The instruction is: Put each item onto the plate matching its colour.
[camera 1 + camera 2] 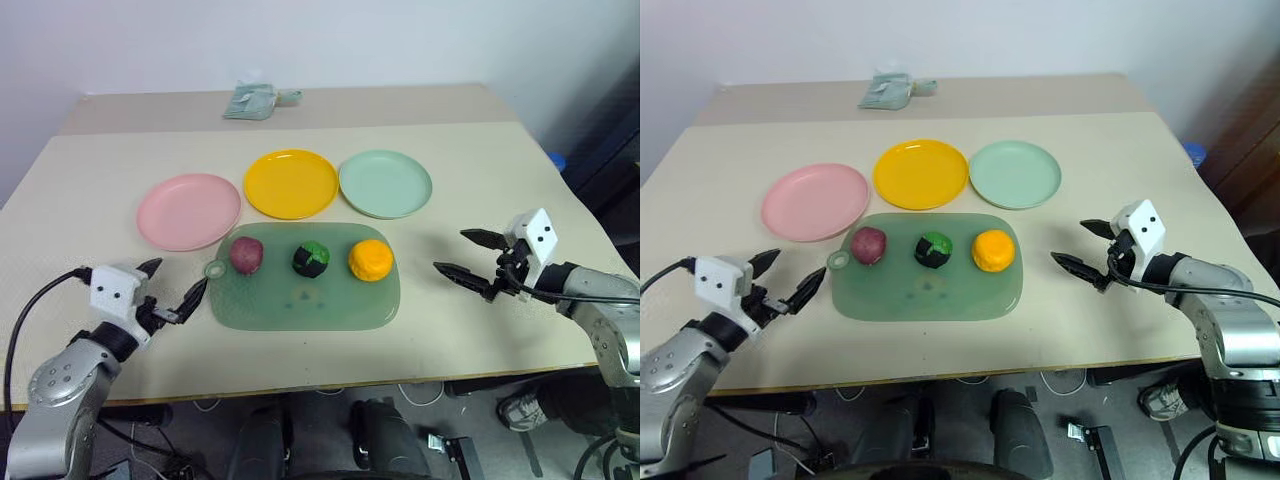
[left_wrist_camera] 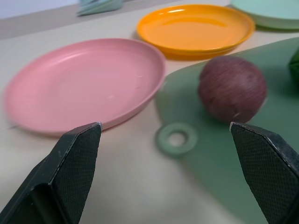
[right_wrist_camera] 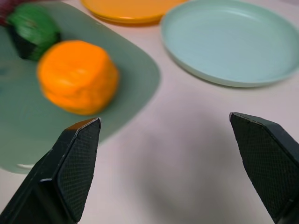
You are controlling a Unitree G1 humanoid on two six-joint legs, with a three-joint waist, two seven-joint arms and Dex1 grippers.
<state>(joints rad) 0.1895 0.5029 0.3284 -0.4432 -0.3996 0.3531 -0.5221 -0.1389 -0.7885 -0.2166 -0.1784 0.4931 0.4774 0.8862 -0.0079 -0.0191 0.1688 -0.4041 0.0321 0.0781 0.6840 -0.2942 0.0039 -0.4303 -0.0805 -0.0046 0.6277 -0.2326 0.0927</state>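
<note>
1. Left eye view gives you the layout: the reddish-purple item [image 1: 246, 254], the green-and-black item [image 1: 311, 259] and the orange-yellow item [image 1: 370, 260] sit in a row on the translucent green board [image 1: 300, 300], none yet on a plate.
2. Beyond the board, at 12 o'clock from it, lie the pink plate [image 1: 188, 211], yellow plate [image 1: 291, 183] and mint green plate [image 1: 385, 183], all bare.
3. Your left gripper [image 1: 176, 288] hangs just off the board's left edge, spread wide and holding nothing. The reddish-purple item lies at about 2 o'clock from it and is the nearest piece to this arm; in the left wrist view it sits between the fingertips' line, toward the right finger [image 2: 271, 168].
4. Its target, the pink plate, is at roughly 12 o'clock from that gripper, close by, with open counter [image 1: 90, 200] between.
5. Your right gripper [image 1: 468, 255] is also fully spread and empty, off the board's right edge. The orange-yellow item is at about 9 o'clock from it and nearest to that arm.
6. The items are rounded, so no long axis matters; expect them to roll if nudged.
7. Watch the board's ring handle [image 2: 176, 138] near the left fingers.
</note>
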